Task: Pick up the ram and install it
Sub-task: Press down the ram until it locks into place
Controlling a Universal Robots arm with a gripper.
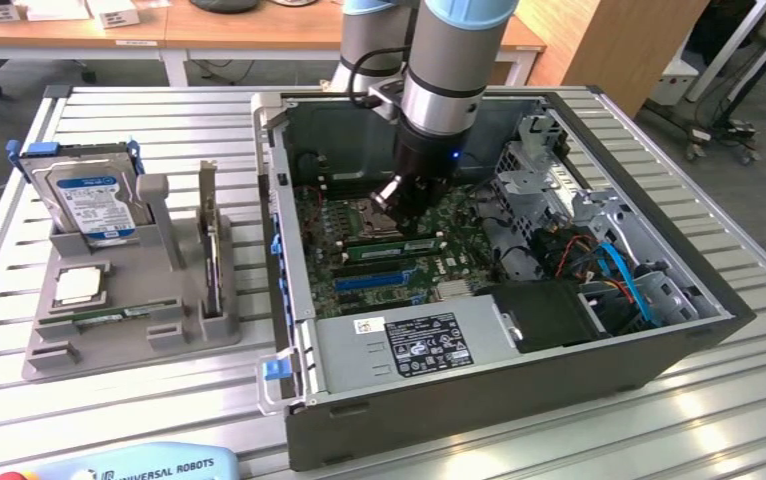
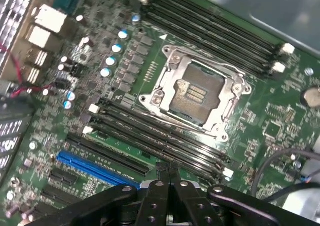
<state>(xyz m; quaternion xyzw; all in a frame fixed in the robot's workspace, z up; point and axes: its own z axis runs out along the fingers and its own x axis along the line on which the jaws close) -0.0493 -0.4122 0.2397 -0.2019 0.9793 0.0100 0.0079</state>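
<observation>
Gripper [image 1: 387, 208] position: inside the open computer case [image 1: 650, 360], low over the motherboard [image 1: 417, 275], with the arm [image 1: 443, 70] coming down from above. In the wrist view the fingers [image 2: 169, 178] are pressed together and hold nothing that can be seen; their tips sit just over the row of black memory slots [image 2: 165, 143] beside the empty processor socket [image 2: 195, 96].

Ram [image 1: 390, 247] position: in the exterior view a narrow green stick stands on edge in the slots, just below the fingertips. Whether the tips touch it cannot be told.

Surrounding parts in the case:
- a blue slot [image 2: 92, 168] next to the black slots;
- a second row of black slots [image 2: 220, 31] on the far side of the socket;
- the power supply [image 1: 417, 345] with its label, near the front wall;
- blue and orange cables [image 1: 617, 270] on the exterior view's right.

Outside the case, on the exterior view's left, a grey holder [image 1: 136, 335] stands on the slatted table [image 1: 743, 270]. It carries a hard drive [image 1: 87, 200] with a blue label, a second green stick [image 1: 116, 315] standing on edge, and a processor [image 1: 79, 285].
</observation>
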